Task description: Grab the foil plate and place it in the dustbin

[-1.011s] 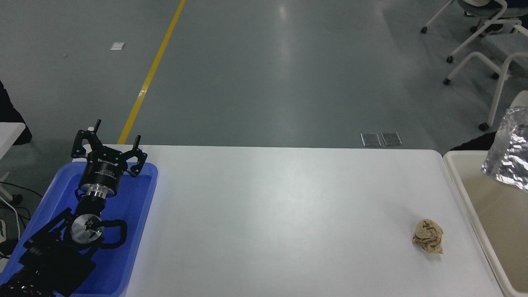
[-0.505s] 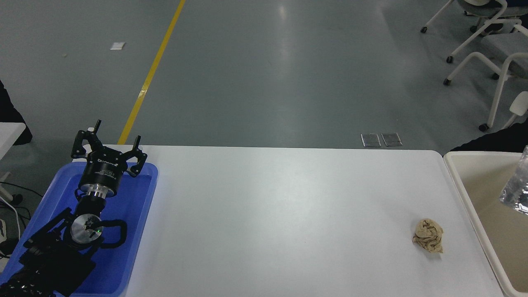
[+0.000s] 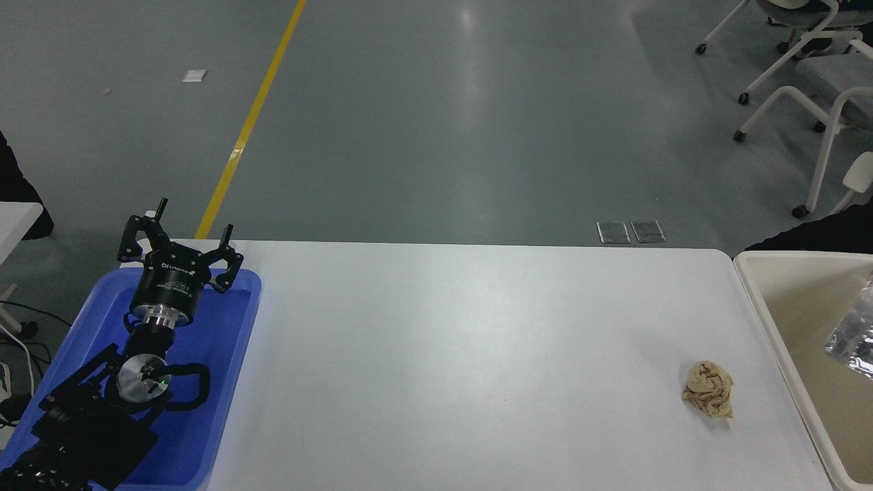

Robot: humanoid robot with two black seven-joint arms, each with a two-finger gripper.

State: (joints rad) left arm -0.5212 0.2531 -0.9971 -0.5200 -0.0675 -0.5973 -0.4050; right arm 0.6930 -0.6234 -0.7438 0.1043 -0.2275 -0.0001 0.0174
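While my left pincer (image 3: 179,240) hangs parked over the blue tray (image 3: 232,382), its fingers (image 3: 136,235) are spread wide and hold nothing, touching nothing I can make out. Far off to its right, across the white table (image 3: 450,354), the foil plate (image 3: 852,334) shows only as a crinkled, shiny silver piece cut by the picture's right edge, above the dustbin (image 3: 771,320), against its beige inside. Between my pincer and the bin, near the bin's rim, a crumpled tan paper ball (image 3: 709,390) lies on the table. My right pincer is out of view.
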